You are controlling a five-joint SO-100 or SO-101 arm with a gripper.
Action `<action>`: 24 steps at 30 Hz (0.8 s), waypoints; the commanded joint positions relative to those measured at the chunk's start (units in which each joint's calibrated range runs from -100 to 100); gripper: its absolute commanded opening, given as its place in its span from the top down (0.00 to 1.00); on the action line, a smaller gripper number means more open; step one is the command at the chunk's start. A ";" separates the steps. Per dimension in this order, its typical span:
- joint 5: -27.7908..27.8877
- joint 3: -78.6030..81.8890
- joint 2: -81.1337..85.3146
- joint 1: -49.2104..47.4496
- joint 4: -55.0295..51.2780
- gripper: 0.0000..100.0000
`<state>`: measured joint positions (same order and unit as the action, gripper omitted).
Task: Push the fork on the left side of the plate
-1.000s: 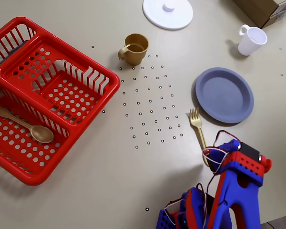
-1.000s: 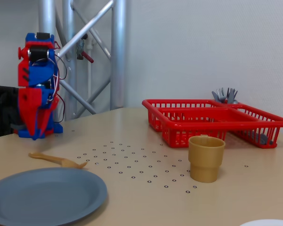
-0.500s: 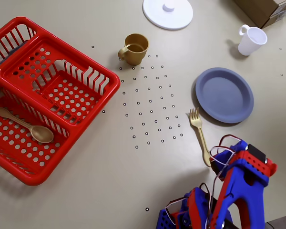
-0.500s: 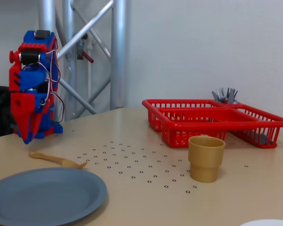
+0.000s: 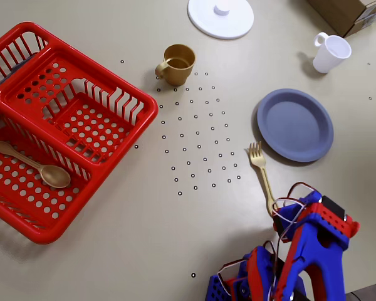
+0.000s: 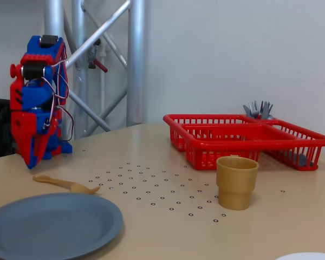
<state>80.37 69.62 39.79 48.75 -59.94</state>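
In the overhead view the gripper (image 5: 282,216) is seen at the lower right, folded under the blue and red arm (image 5: 301,257), with its tip down at the table right by the handle end of the fork (image 5: 262,170). How far the jaws are parted cannot be told, since the arm body and its wires cover them; nothing is seen held. In the fixed view the gripper (image 6: 30,163) is seen at the left with its tip pointed at the table, close to the fork handle; whether it touches the fork cannot be told there either.

Taken from left to right in the overhead view, a red basket (image 5: 116,135) with several compartments is found at the left edge, and a gold spoon (image 5: 34,166) lies in one of them. A gold cup (image 5: 177,64) stands right of the basket, above a patch of small printed dots (image 5: 197,138). A white lid (image 5: 220,17) with a knob lies at the top edge. The fork lies on the bare table with its tines toward the plate (image 5: 295,124), just off the plate's lower left rim and apart from it. A white mug (image 5: 331,53) stands above the plate, and a cardboard box (image 5: 351,14) is cut off by the top right corner.

No brand, label or readable writing is seen in either view.
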 commanded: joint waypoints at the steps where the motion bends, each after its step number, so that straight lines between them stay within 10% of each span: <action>1: 0.44 -0.26 1.89 1.93 1.87 1.00; 24: -3.52 2.46 -4.62 -2.45 11.04 1.00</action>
<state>77.63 73.96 36.27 47.84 -49.84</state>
